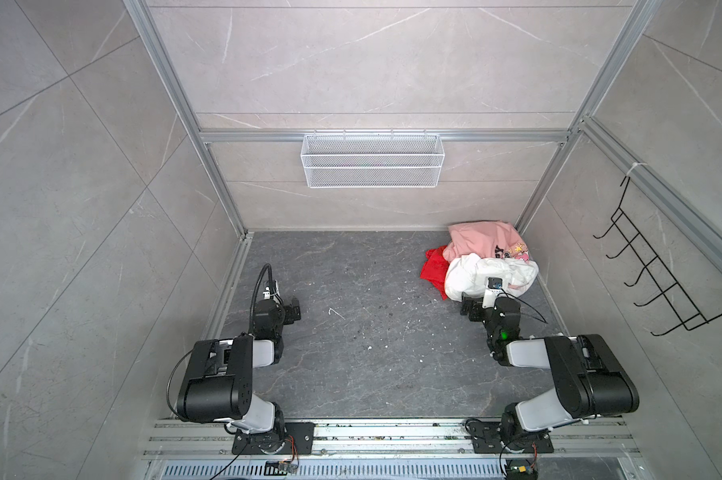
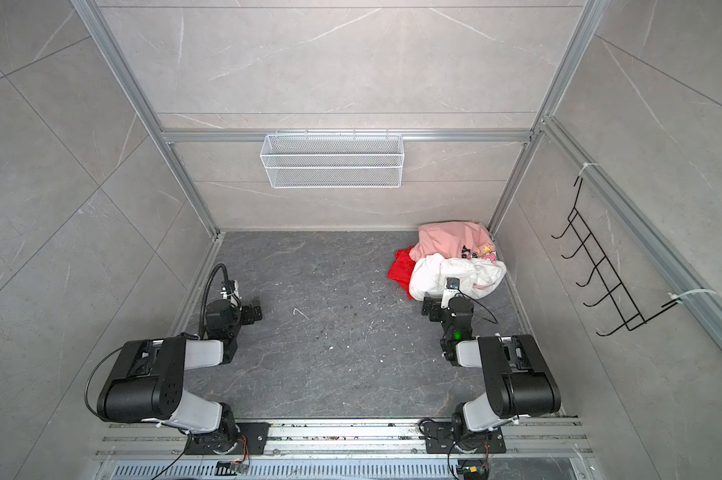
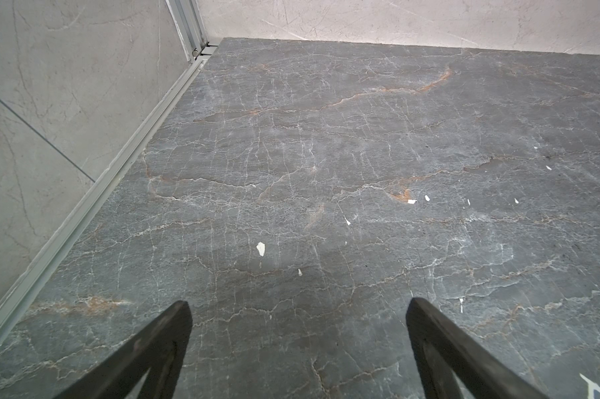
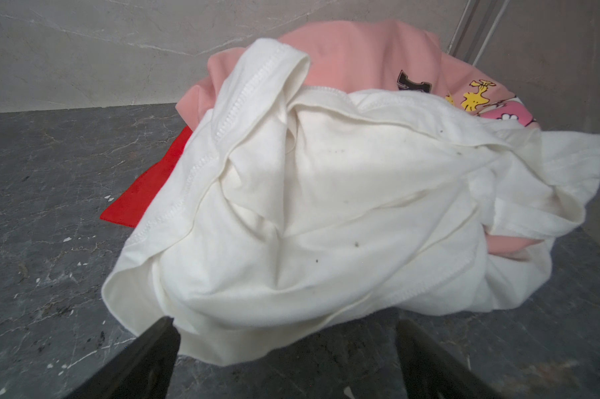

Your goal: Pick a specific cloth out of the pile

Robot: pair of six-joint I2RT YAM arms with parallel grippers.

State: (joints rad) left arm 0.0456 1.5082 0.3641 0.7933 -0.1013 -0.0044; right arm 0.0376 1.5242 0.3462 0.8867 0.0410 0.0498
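The pile sits in the back right corner of the dark floor in both top views. The red cloth (image 1: 433, 270) (image 2: 401, 270) pokes out at the pile's left side, mostly covered by the white garment (image 1: 475, 270) (image 4: 326, 207) and the pink printed garment (image 1: 482, 241) (image 4: 354, 58). In the right wrist view only a red strip of the cloth (image 4: 143, 193) shows. My right gripper (image 1: 471, 305) (image 4: 288, 331) is open at the white garment's near edge, holding nothing. My left gripper (image 1: 291, 311) (image 3: 298, 311) is open over bare floor at the left.
A white wire basket (image 1: 372, 160) hangs on the back wall. A black hook rack (image 1: 662, 266) hangs on the right wall. The right wall and a corner post (image 1: 533, 195) stand close against the pile. Small white flecks (image 3: 260, 248) lie on the floor.
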